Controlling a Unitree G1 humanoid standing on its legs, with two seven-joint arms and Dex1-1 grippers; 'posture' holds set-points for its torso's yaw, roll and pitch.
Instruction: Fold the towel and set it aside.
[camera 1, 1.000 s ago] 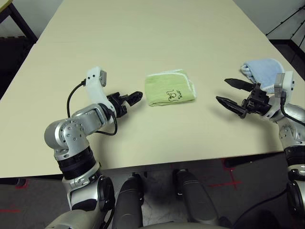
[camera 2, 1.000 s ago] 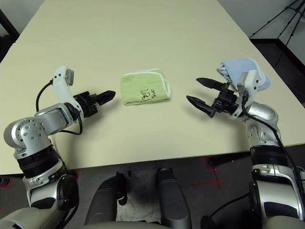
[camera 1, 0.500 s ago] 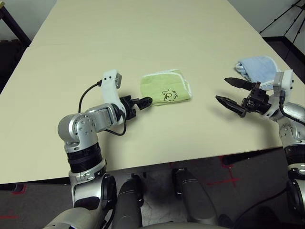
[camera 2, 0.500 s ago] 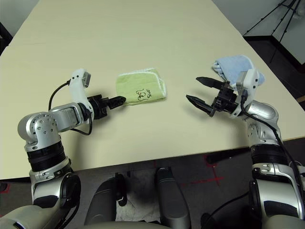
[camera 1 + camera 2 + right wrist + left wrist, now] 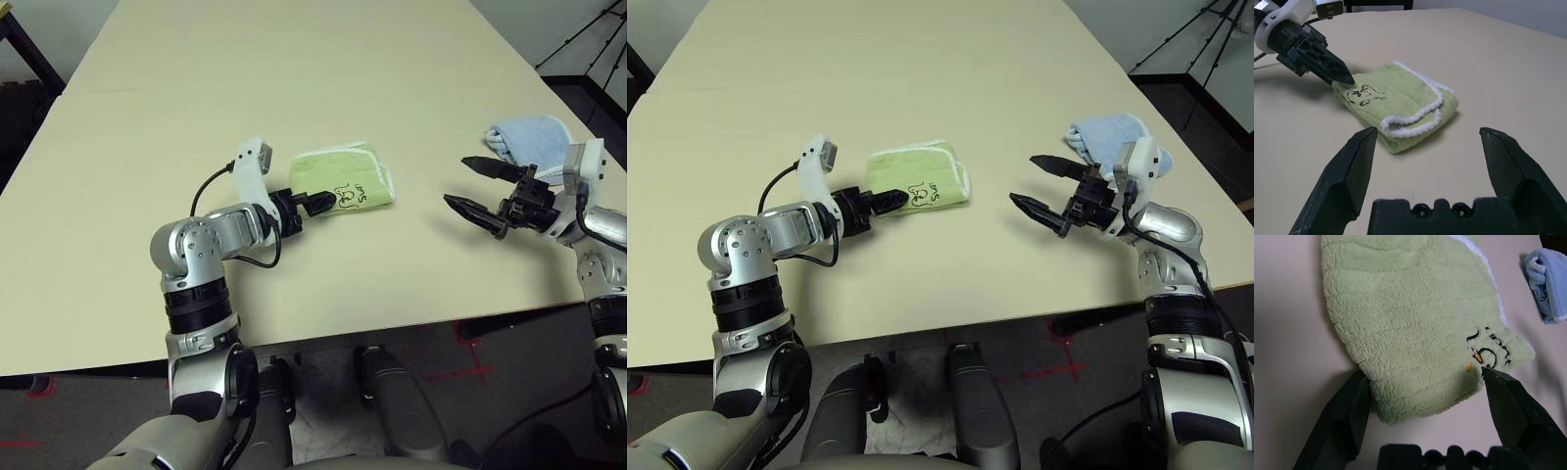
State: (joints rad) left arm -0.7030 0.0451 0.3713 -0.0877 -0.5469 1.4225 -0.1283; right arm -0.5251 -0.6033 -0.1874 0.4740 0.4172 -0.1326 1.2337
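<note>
The towel lies folded on the table, light green with white stitched edging and a dark scribbled mark on top. My left gripper is at the towel's left end, open, with one finger on either side of that folded end. The right wrist view shows my left gripper's black fingers touching the towel beside the mark. My right gripper hovers open a short way to the right of the towel, pointing at it, with nothing between its fingers.
A folded light blue cloth lies at the table's right edge, just behind my right wrist. The pale table stretches far beyond the towel. Tripod legs stand on the floor to the far right.
My left arm has swung right across the table, so its open fingers now straddle the towel's left end. The right arm and the towel have stayed put.
</note>
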